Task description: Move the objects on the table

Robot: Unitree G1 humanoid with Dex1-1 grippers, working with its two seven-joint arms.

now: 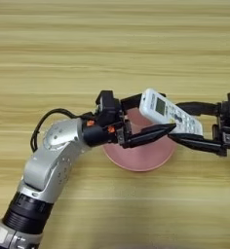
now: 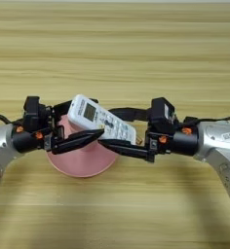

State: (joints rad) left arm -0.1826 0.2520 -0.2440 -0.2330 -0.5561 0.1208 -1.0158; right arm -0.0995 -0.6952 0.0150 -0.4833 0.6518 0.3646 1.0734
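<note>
The pale pink cup (image 1: 139, 158) stands on the wooden table (image 1: 112, 44) at mid picture. Above it the white remote (image 1: 168, 113) hangs tilted, screen end up and to the left. My right gripper (image 2: 105, 127) comes in from the right, one finger along each long side of the remote, shut on it. My left gripper (image 1: 158, 113) reaches in from the left at the same height. Its fingers (image 1: 151, 135) are spread, one by the remote's screen end and one under its lower edge, over the cup. The cup's far rim is partly hidden by the remote and fingers.
The left arm's silver forearm (image 1: 53, 155) slants in from the lower left, and the right forearm (image 2: 219, 146) comes from the right. Bare planks lie all around the cup.
</note>
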